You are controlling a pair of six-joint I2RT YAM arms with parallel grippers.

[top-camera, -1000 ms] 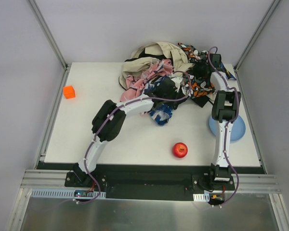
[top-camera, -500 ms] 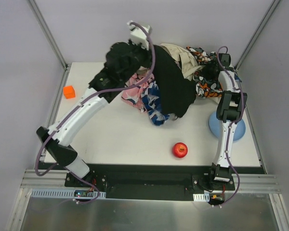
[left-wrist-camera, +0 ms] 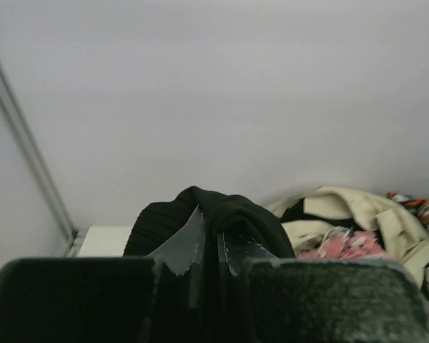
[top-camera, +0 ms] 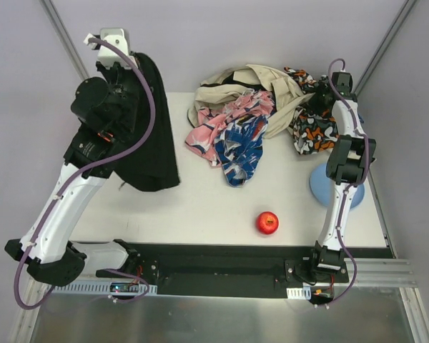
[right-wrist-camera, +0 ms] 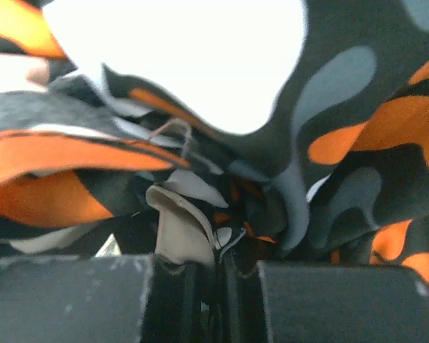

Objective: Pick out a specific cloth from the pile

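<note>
The black cloth [top-camera: 154,139] hangs from my raised left gripper [top-camera: 134,66] over the table's left side, apart from the pile [top-camera: 236,118]. In the left wrist view the left gripper [left-wrist-camera: 211,239] is shut on a fold of the black cloth [left-wrist-camera: 243,214]. The pile of beige, pink and blue-white patterned fabrics lies at the back middle. My right gripper [top-camera: 320,96] is at the pile's right end, shut on the orange, grey and white blotch-patterned cloth [top-camera: 313,130]. In the right wrist view the right gripper [right-wrist-camera: 218,250] pinches that blotch-patterned cloth [right-wrist-camera: 343,157] together with a beige edge.
A red apple [top-camera: 267,222] lies on the table front right of centre. A blue plate [top-camera: 320,187] sits at the right edge, partly under the right arm. Metal frame posts stand at the back corners. The left arm stands tall over the table's left side.
My left gripper has pulled the black cloth up out of the pile and swung it left, high above the table. The right gripper stays on the blotch-patterned cloth.
</note>
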